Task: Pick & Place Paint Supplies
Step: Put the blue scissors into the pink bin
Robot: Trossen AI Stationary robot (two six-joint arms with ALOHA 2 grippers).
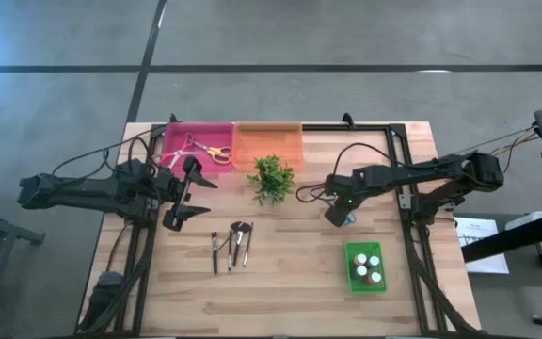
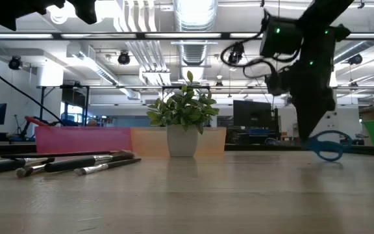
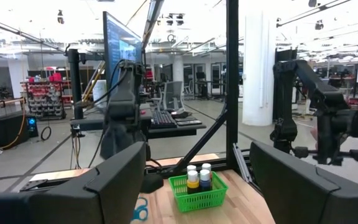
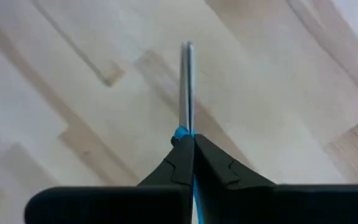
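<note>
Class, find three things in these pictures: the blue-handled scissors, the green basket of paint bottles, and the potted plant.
blue-handled scissors (image 2: 326,144): low view, on the blue handle loop.
green basket (image 1: 365,284): high view, on its near rim.
potted plant (image 2: 182,140): low view, on the white pot.

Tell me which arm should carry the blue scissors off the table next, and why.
Right. Its tool is already shut on the blue scissors, blades poking out ahead of it. The left tool hangs open over the table's other side, near the brushes, holding nothing.
</note>
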